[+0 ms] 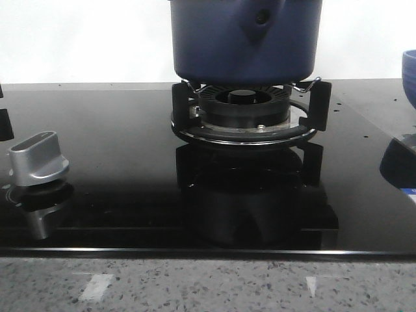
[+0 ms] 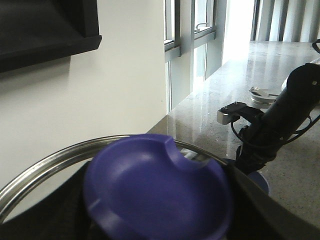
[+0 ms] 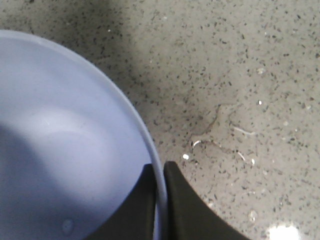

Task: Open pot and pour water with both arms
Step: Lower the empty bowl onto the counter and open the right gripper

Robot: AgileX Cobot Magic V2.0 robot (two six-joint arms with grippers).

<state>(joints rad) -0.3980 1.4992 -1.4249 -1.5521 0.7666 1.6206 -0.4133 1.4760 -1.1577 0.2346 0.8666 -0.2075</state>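
From the front, the pot [image 1: 246, 40] sits on the burner [image 1: 244, 112] of a black glass stove [image 1: 117, 162], its handle [image 1: 260, 19] pointing toward the camera; its top is cut off by the frame, so this view does not show whether a lid is on. A silver knob [image 1: 38, 158] stands at the left of the stove, and the edge of a bowl [image 1: 409, 78] shows at the far right. Neither arm appears here. In the left wrist view, the left gripper [image 2: 160, 220] is closed on a blue lid knob [image 2: 157, 187], with the metal rim of the lid [image 2: 55, 162] curving behind it against a white wall; the right arm [image 2: 280, 117] reaches over the speckled counter [image 2: 220, 107] beyond. The lid looks gripped, but I cannot tell whether it is lifted clear of the pot. In the right wrist view, the right gripper [image 3: 160, 200] has its fingers drawn together on the thin wall of the bowl [image 3: 65, 150], one inside and one outside, above the counter [image 3: 240, 90]. So both grasps seem made; opening may be under way, and the pouring appears still to come. No brand, label or readable writing shows in any view.
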